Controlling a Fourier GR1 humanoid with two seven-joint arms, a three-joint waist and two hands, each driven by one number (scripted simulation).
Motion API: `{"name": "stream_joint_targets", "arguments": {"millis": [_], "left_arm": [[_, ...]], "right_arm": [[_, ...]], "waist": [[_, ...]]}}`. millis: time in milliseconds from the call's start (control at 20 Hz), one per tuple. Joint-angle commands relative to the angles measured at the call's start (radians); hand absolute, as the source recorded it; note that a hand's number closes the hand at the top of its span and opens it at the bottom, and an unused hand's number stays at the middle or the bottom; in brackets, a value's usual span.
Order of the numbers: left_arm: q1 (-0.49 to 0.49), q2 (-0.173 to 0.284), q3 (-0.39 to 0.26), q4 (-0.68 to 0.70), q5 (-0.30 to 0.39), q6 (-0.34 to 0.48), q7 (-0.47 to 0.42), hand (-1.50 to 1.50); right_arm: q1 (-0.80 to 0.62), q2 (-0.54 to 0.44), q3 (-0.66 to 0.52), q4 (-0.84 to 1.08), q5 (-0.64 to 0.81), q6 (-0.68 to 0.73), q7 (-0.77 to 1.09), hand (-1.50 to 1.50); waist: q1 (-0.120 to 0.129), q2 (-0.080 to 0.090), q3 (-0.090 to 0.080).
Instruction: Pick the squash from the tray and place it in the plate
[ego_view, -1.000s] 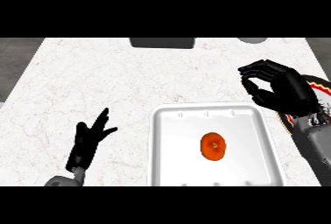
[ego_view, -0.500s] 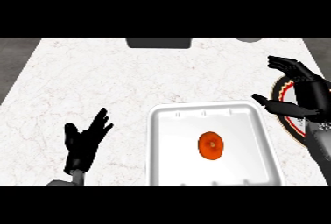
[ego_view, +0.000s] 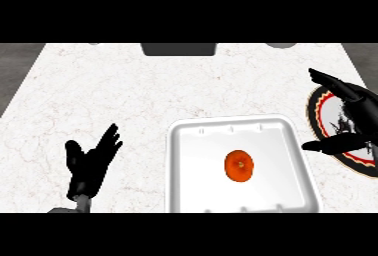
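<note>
- nearest us, our left hand (ego_view: 90, 165) hovers spread over the counter (ego_view: 148, 95), barely moved from 1 second ago.
- the squash (ego_view: 238, 165) lies untouched in the white tray (ego_view: 192, 185).
- further right, our right hand (ego_view: 353, 117) has swung outward over the plate (ego_view: 321, 117), fingers and thumb apart, holding nothing, so we judge the pick not yet begun.
</note>
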Motion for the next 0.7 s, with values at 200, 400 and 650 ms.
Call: {"name": "stream_joint_targets", "arguments": {"millis": [200,400,650], "left_arm": [[0.065,-0.019,-0.028,-0.057,-0.029,0.020,0.002,0.00],[0.023,0.011,0.012,-0.092,0.005,-0.007,0.064,0.00],[0.052,0.005,0.034,-0.089,-0.011,-0.025,0.027,0.00]], "right_arm": [[0.037,-0.094,0.156,-0.225,0.175,0.081,0.232,-1.50],[0.041,-0.056,0.213,-0.369,0.244,0.073,0.455,-1.50],[0.075,0.049,0.232,-0.432,0.361,0.079,0.544,-1.50]], "waist": [[-0.004,-0.004,0.000],[-0.002,-0.002,0.001],[0.001,0.000,0.001]]}}
